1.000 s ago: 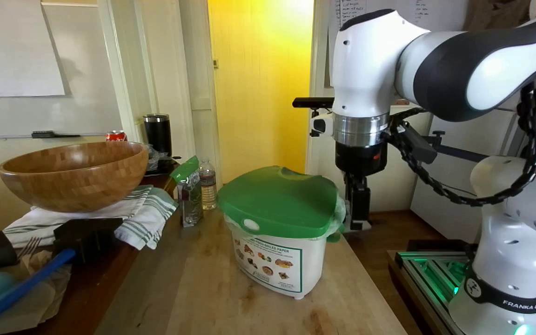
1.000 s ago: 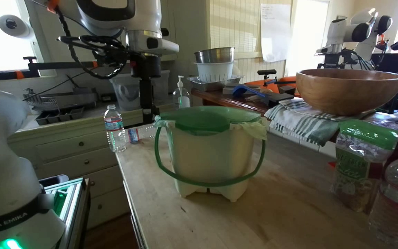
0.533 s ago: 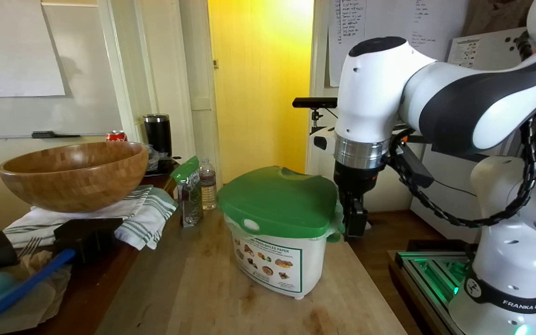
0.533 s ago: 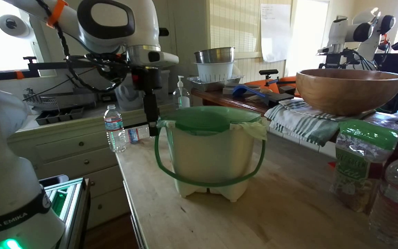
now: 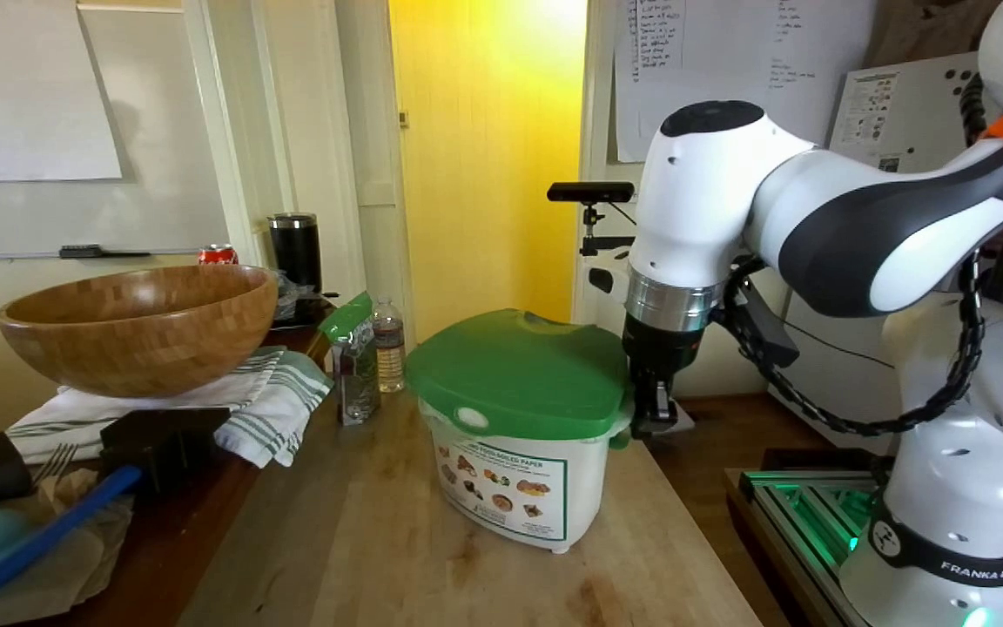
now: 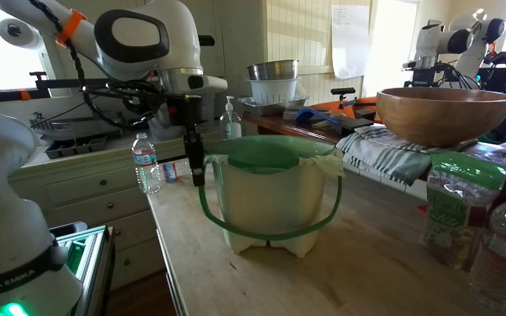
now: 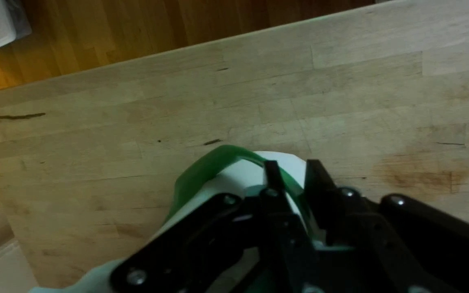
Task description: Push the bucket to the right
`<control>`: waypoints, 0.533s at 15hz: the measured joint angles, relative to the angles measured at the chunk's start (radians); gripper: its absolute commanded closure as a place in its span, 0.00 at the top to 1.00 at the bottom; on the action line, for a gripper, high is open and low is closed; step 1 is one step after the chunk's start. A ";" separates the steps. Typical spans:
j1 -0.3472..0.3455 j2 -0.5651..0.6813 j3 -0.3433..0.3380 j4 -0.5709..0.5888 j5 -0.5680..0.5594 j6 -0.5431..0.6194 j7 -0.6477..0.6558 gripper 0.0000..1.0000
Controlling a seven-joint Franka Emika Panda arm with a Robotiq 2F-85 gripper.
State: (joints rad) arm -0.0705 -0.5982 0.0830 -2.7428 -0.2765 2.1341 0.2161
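Lower than a second ago, the Robotiq gripper (image 6: 198, 181) sits at the left end of the green handle (image 6: 262, 236) in an exterior view, jaws nearly together; whether they grip it I cannot tell. Nudged slightly right, the white lidded bucket (image 6: 275, 199) stands on the wooden countertop (image 6: 358, 263) and should slide, not tip, if pushed low and slowly; farther right, a striped towel (image 6: 389, 160) bears a wooden bowl (image 6: 444, 116).
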 measured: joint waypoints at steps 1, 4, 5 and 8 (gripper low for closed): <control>0.000 0.000 -0.001 0.001 -0.009 0.000 -0.018 0.03; 0.003 0.000 -0.011 -0.001 -0.030 0.000 -0.117 0.01; 0.004 0.001 -0.016 0.000 -0.035 0.000 -0.159 0.03; 0.007 0.002 -0.031 0.001 -0.051 0.000 -0.256 0.01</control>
State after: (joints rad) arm -0.0635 -0.5959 0.0525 -2.7420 -0.3274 2.1340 -0.0401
